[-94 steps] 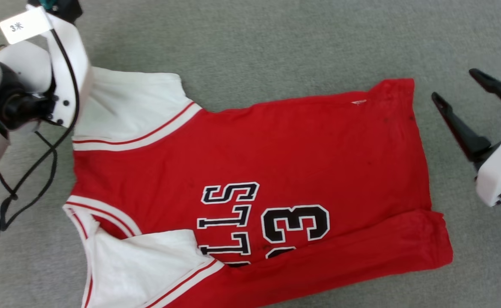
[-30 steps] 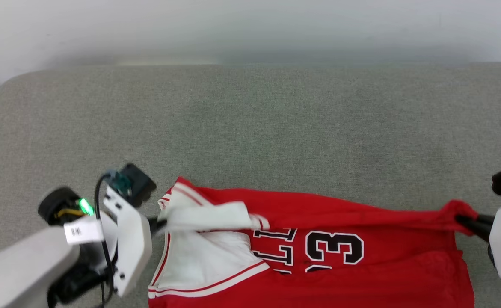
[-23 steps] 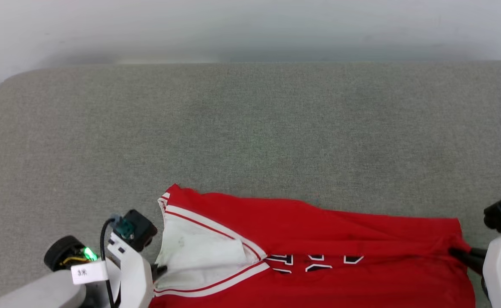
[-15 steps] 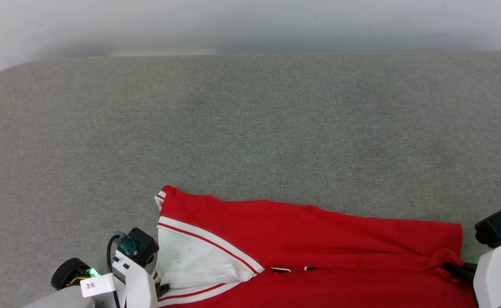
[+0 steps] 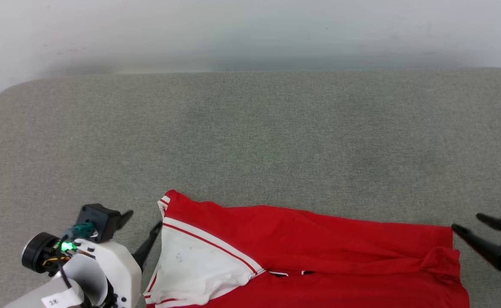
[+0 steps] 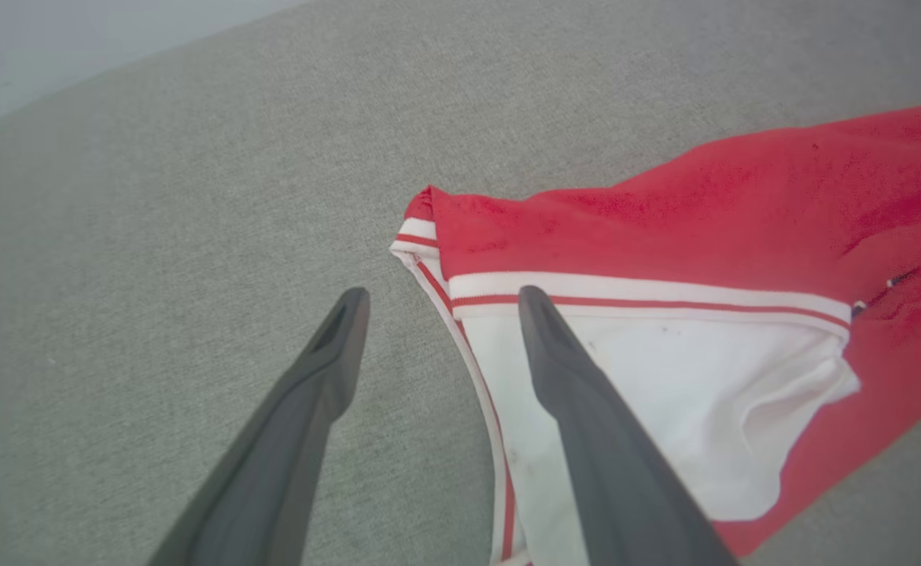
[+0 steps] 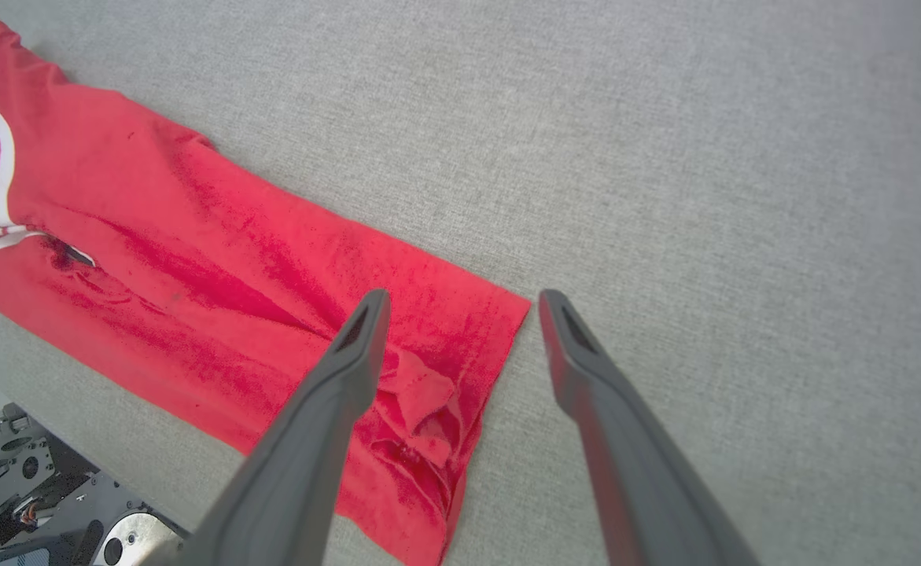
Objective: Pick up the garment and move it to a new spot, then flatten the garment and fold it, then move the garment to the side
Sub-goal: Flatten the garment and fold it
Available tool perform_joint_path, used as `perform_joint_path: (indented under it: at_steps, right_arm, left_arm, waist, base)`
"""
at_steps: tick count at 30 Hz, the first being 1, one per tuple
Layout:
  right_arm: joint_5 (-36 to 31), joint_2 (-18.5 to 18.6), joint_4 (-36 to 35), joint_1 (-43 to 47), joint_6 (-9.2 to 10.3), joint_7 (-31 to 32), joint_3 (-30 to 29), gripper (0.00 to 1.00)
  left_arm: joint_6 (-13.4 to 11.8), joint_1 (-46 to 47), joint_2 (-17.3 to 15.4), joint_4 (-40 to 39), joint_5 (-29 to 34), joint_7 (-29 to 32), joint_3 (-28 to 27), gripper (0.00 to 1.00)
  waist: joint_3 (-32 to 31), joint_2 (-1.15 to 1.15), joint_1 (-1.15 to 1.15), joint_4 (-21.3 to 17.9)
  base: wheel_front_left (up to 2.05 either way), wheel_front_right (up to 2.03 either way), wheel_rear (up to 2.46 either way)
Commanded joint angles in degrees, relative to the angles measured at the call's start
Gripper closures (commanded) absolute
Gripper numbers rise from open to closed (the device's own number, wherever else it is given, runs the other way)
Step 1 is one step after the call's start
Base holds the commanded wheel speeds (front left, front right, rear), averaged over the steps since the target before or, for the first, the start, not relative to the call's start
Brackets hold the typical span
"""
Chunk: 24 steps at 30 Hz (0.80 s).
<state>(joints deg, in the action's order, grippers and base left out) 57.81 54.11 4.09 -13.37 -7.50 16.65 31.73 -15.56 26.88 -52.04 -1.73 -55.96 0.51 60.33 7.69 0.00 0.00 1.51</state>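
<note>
Red garment (image 5: 318,239) on grey cushion (image 5: 250,141)

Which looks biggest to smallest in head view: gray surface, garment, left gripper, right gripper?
1. gray surface, the largest by far.
2. garment, though the bottom edge crops it.
3. left gripper and right gripper: their fingers look alike in size and the right one is cropped, so no ranking.

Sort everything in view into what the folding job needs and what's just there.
Job: soft red jersey garment with white sleeves; left gripper, open; right gripper, open.
Just there: grey fabric surface; pale wall behind it.
</note>
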Motion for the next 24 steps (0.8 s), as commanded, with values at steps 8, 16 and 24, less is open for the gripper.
perform_joint_path:
  at_steps: [8, 16, 24]
  right_arm:
    - [9.7, 0.1, 1.4, 5.3, 0.02, 1.4, -11.6, 0.0]
    - [16.7, -2.3, 6.9, 8.5, 0.02, 8.6, -13.1, 0.0]
    - [19.0, -6.7, 10.0, 8.1, 0.02, 12.7, -11.0, 0.0]
  left_arm:
    - [-9.0, -3.7, 3.6, 0.6, 2.4, -14.0, -6.8, 0.0]
    - [-12.9, -6.4, 9.9, 0.6, 10.7, -15.8, -16.1, 0.0]
    - [-11.5, -11.8, 17.8, 0.2, 22.2, -15.8, -27.4, 0.0]
  waist:
    - [0.6, 0.0, 0.0, 0.8]
    - [2.8, 0.0, 0.0, 2.9]
    - [5.4, 0.0, 0.0, 4.7]
  base:
    - [0.0, 0.0, 0.0]
    - [0.0, 0.0, 0.0]
    - [0.0, 0.0, 0.0]
